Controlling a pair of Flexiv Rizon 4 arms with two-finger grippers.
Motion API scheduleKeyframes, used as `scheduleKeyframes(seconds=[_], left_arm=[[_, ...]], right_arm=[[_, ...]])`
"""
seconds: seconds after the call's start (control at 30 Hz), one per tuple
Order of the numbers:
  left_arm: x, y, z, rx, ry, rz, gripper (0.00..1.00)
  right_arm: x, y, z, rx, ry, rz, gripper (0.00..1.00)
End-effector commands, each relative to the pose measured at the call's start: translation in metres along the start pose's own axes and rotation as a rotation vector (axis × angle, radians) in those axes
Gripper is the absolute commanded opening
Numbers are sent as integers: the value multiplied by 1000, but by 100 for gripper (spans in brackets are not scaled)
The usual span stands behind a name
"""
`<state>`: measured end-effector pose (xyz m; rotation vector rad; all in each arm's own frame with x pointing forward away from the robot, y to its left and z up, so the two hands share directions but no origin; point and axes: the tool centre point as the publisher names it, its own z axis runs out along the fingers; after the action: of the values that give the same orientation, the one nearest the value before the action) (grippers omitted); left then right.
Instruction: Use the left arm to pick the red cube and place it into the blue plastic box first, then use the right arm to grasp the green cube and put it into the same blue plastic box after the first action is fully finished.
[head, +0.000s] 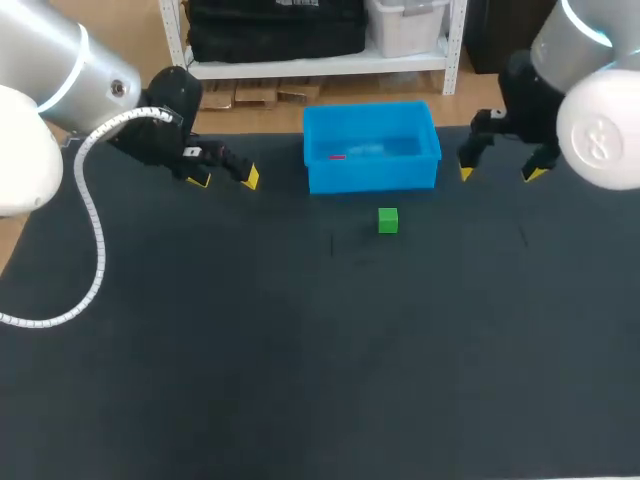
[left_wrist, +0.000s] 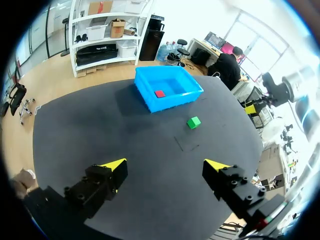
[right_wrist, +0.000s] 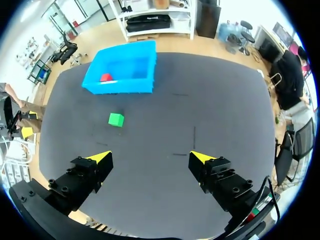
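Head view: red cube (head: 337, 157) seen in blue box (head: 371, 174); green cube (head: 388, 221) on table (head: 300, 350) nearby; left fingers (head: 248, 177), right fingers (head: 466, 172) spread.

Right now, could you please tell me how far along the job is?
Done: the red cube lies in the blue box. In hand: nothing; the left tool and right tool are both open and empty, either side of the box. Left: the green cube sits on the table in front of the box, ungrasped.

Glossy plastic box (head: 371, 146); matt table (head: 300, 350)
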<state>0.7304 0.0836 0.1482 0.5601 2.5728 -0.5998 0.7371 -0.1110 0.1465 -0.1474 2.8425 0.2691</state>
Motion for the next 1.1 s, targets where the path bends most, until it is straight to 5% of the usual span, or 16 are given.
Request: scheduleKeyframes(seconds=[0.03,1.1], left_arm=[[0,0,0,1,-1,0,100],[0,0,0,1,-1,0,100]], right_arm=[[-9,6,5,16,23,6,100],[-30,45,32,94,162,9,100]])
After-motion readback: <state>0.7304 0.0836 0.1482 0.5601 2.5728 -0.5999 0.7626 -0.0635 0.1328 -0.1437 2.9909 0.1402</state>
